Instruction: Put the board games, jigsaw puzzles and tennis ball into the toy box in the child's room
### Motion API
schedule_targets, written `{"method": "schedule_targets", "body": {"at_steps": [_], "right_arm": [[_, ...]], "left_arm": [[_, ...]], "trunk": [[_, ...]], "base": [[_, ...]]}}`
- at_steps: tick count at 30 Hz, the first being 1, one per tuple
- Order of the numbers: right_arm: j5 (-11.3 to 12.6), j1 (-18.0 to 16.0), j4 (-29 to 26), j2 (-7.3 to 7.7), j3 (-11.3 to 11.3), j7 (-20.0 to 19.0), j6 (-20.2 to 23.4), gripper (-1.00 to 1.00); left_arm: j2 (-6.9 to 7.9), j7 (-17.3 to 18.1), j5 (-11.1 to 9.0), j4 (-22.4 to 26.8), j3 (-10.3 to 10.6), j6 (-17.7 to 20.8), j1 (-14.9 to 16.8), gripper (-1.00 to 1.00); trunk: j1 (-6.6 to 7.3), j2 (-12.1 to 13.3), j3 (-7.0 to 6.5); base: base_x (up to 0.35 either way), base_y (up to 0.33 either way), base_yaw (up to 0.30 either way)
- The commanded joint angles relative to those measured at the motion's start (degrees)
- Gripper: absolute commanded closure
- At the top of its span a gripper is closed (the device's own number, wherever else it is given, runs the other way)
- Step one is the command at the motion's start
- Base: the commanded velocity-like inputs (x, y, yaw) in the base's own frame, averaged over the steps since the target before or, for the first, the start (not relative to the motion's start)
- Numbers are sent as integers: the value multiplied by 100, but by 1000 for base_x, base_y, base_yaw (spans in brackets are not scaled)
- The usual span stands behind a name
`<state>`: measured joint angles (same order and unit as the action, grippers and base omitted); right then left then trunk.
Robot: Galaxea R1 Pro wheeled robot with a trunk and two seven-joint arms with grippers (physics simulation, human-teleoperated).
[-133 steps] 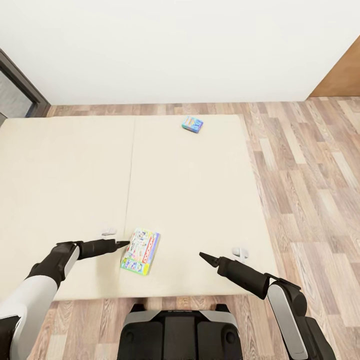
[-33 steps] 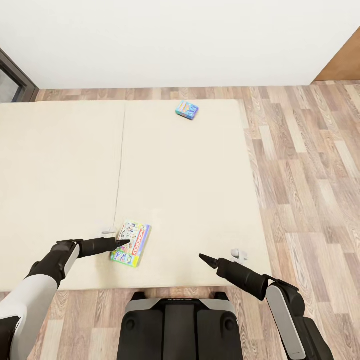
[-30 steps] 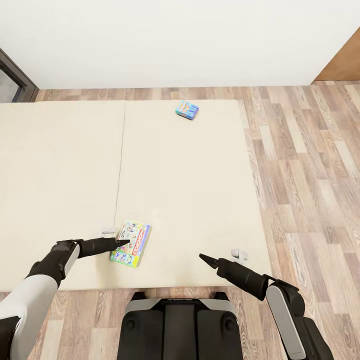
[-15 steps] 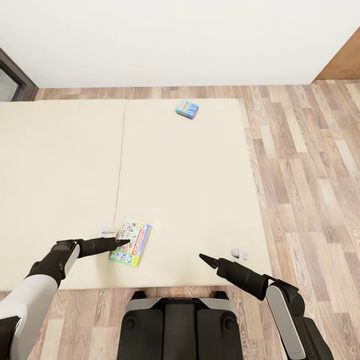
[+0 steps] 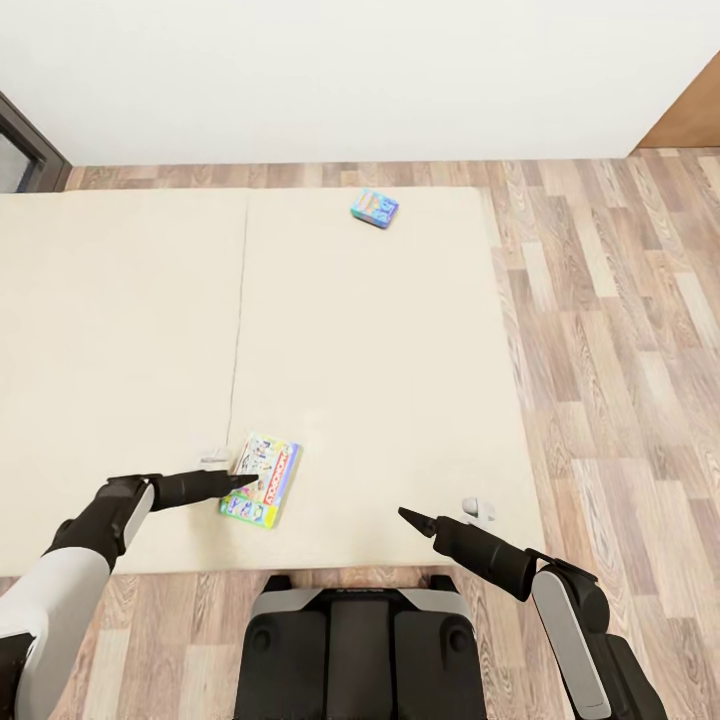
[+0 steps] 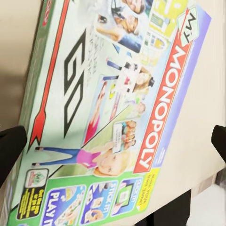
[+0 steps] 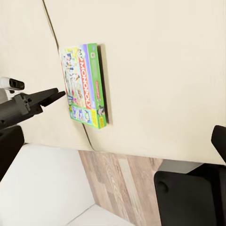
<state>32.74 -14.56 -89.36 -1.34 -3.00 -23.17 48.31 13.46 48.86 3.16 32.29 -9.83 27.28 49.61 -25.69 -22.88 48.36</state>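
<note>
STAGE: pre-grasp | left gripper (image 5: 243,480) jaws spread, straddling white-green board game (image 5: 261,479) flat on bed (image 5: 380,380) | right gripper (image 5: 408,516) jaws spread, idle | blue board game (image 5: 375,208) at far edge.

Plain white wall (image 5: 350,70); wood-plank floor (image 5: 610,330); dark frame (image 5: 25,140), possibly doorway; brown wooden panel (image 5: 695,115).
</note>
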Motion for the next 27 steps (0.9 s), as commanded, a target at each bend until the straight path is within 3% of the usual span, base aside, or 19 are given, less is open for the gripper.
{"method": "schedule_targets", "body": {"at_steps": [1, 27], "right_arm": [[-13, -3, -3, -7, -16, -30, 38, -100], [-21, -3, -3, -7, -16, -21, 29, -100]], "left_arm": [[-89, -236, 62, -188, -54, -29, -3, -100], [-89, -245, 62, -188, -46, -38, -1, -100]], "trunk": [[-9, -4, 16], [-9, -4, -6]], "base": [[0, 0, 0], [0, 20, 0]]}}
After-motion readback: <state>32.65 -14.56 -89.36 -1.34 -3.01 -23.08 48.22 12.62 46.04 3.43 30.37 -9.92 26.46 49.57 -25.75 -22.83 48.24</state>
